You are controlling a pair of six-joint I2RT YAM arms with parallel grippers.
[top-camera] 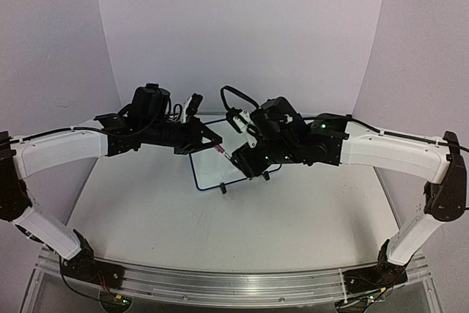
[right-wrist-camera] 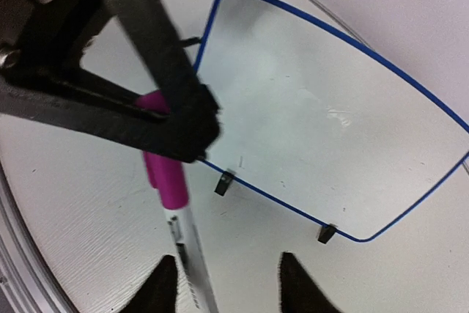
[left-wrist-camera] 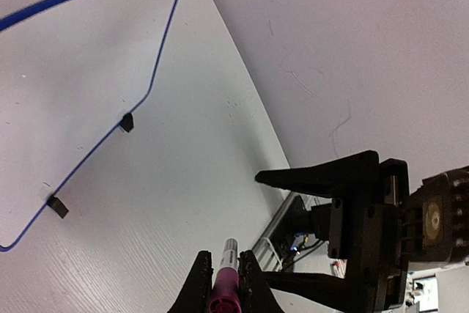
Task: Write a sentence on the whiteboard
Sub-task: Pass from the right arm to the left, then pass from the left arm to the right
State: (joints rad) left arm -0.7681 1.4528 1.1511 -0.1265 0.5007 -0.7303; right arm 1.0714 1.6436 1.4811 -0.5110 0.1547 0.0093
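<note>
The two arms meet nose to nose over the middle of the bench (top-camera: 242, 243), right above the whiteboard (top-camera: 193, 172). The board sits on the bench at the centre of the overhead view. Its thin blue frame shows below and to the left of the arms, and its two little black feet (right-wrist-camera: 223, 183) are along the nearer edge.

The left pincer (left-wrist-camera: 224, 258) is clamped on a marker (left-wrist-camera: 223, 287). Both fingers press tight on the pink body at the bottom of its own wrist view, and the pale end pokes out past them.

In the right wrist view that same marker comes down from the upper left, where the left arm's black fingers grip it. It runs to the bottom of the frame and passes between the fingers of the right pincer (right-wrist-camera: 227, 262). Those fingers stand well apart. The white barrel lies close by the one at lower left, and I cannot tell whether it touches. There is a wide gap to the other finger.

The board fills the right half of that view. Its white face carries a faint mark (right-wrist-camera: 337, 115) near the middle, too slight to read.
</note>
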